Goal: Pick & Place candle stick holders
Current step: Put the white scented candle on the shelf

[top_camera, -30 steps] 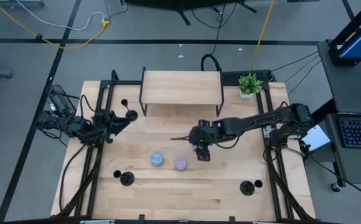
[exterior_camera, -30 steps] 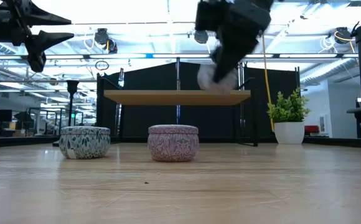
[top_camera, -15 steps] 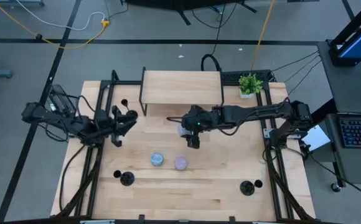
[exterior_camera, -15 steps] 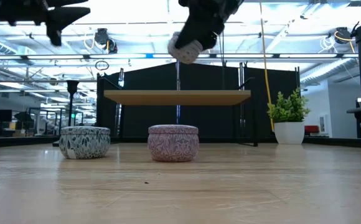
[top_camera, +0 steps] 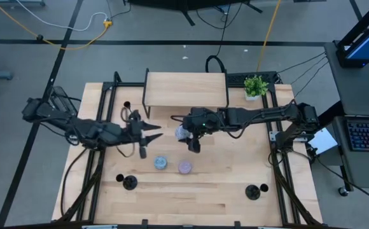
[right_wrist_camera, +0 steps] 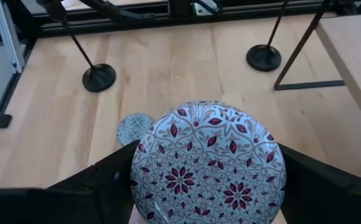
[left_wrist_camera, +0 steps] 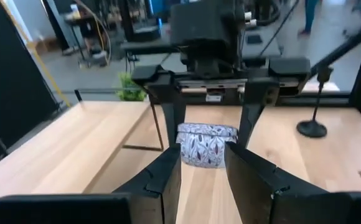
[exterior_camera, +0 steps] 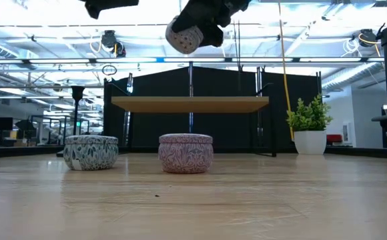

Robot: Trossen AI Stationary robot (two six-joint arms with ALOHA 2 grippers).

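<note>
Three black candle stick holders stand on their disc bases: one at the near left (top_camera: 129, 182), one at the near right (top_camera: 253, 191) and one at the far left (top_camera: 133, 115). No gripper touches them. My right gripper (top_camera: 188, 136) is shut on a white tin with a red flower pattern (right_wrist_camera: 208, 165), high above the table's middle (exterior_camera: 183, 38). My left gripper (top_camera: 154, 134) is open and empty, just left of that tin and pointing at it; its fingers (left_wrist_camera: 168, 177) frame the tin (left_wrist_camera: 206, 144) from a distance. My right gripper pinches the white tin between its two fingers, one on each opposite side of the round wall (right_wrist_camera: 137, 186). The patterned lid (right_wrist_camera: 211, 149) faces the wrist camera. The tin is lifted well clear of the table and sits tilted in the hold (exterior_camera: 183, 38).
A blue tin (top_camera: 161, 163) and a purple tin (top_camera: 184, 167) stand on the table below the grippers. A wooden shelf on black legs (top_camera: 186, 89) stands at the far middle, and a small potted plant (top_camera: 256, 85) at the far right.
My right gripper has risen with the white tin and gone toward the table's left and far edge. The tin is now much higher and tilted. My left gripper has gone toward the table's right, toward the right gripper and the tin.
</note>
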